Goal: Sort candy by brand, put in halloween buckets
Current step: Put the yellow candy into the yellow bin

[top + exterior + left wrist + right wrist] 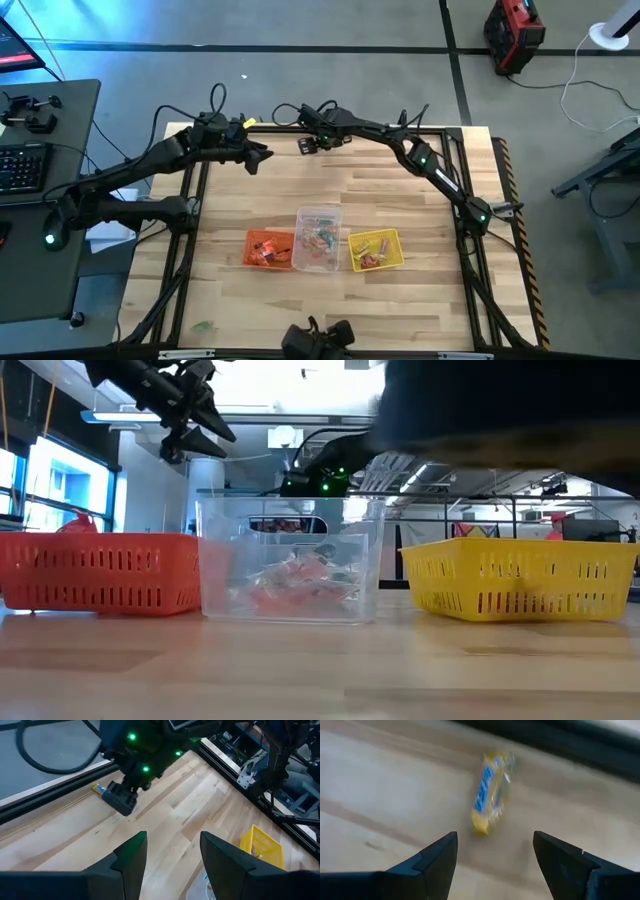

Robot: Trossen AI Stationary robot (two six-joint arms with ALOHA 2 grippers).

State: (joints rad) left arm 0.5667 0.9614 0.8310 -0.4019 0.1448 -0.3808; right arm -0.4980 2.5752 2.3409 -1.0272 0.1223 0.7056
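Observation:
A yellow candy with blue print (490, 790) lies flat on the wood near the table's far edge, also seen in the left wrist view (98, 788). My right gripper (495, 865) hangs open above it, pointing steeply down, with the candy ahead of its fingertips and untouched. My left gripper (172, 855) is open and empty, raised over the far left of the table (262, 157). The orange bucket (270, 249), clear bucket (319, 238) and yellow bucket (375, 250) stand in a row on their bases at the middle, each with small candy inside.
Black frame rails (196, 200) run along the table's left, right and far edges, the far one close behind the candy. A camera mount (318, 340) sits at the near edge. A small green scrap (205, 326) lies near the front left corner.

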